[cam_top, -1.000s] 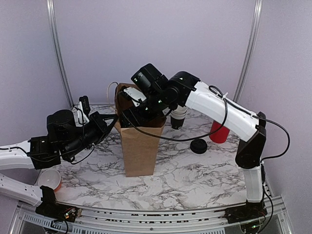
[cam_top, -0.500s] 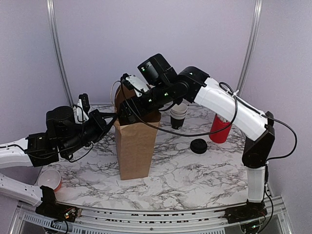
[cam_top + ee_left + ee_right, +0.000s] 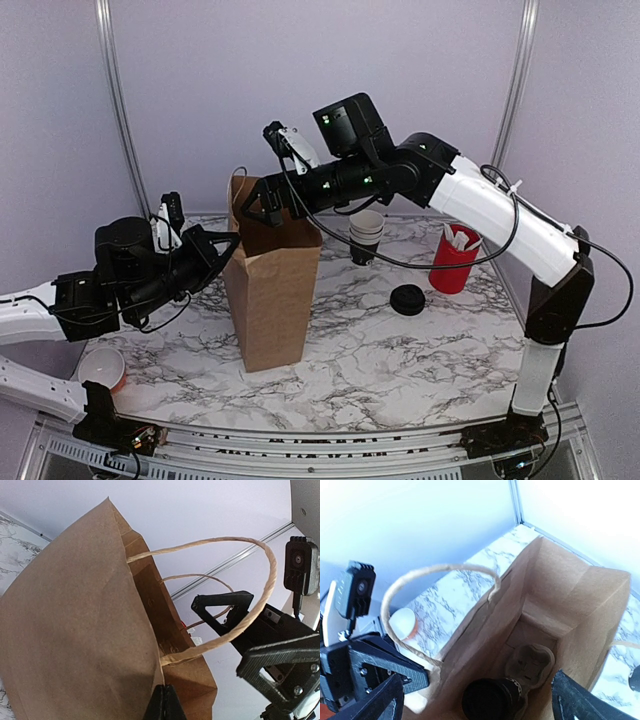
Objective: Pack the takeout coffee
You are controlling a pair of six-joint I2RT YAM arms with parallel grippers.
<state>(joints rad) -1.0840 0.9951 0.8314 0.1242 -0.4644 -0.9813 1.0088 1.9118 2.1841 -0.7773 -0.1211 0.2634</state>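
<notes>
Down at the bottom of the brown paper bag [image 3: 560,600] sits the takeout coffee [image 3: 490,700]. From above, in the right wrist view, it shows as a round black lid, with the cup body hidden beneath. Just beside it on the bag's floor lies a pale moulded holder [image 3: 530,662]; whether the two touch I cannot tell.

The bag stands upright on the marble desk [image 3: 400,365] with its mouth open and its twine handles [image 3: 200,543] arching up. The right jaws hang over that mouth, spread wide and holding nothing. The left jaws are pinched together on the bag's top edge at its left side, with the paper clamped between the fingertips [image 3: 164,705].

Behind the bag to the right, a stack of lidless white cups, black only at the bottom, stands on the desk. Nearer the front, a loose flat black lid [image 3: 407,299] lies apart from the stack. A red cup [image 3: 455,262] with white pieces inside stands just beyond the lid. At the desk's near-left corner rests an orange cup [image 3: 102,368] with a white inside.
</notes>
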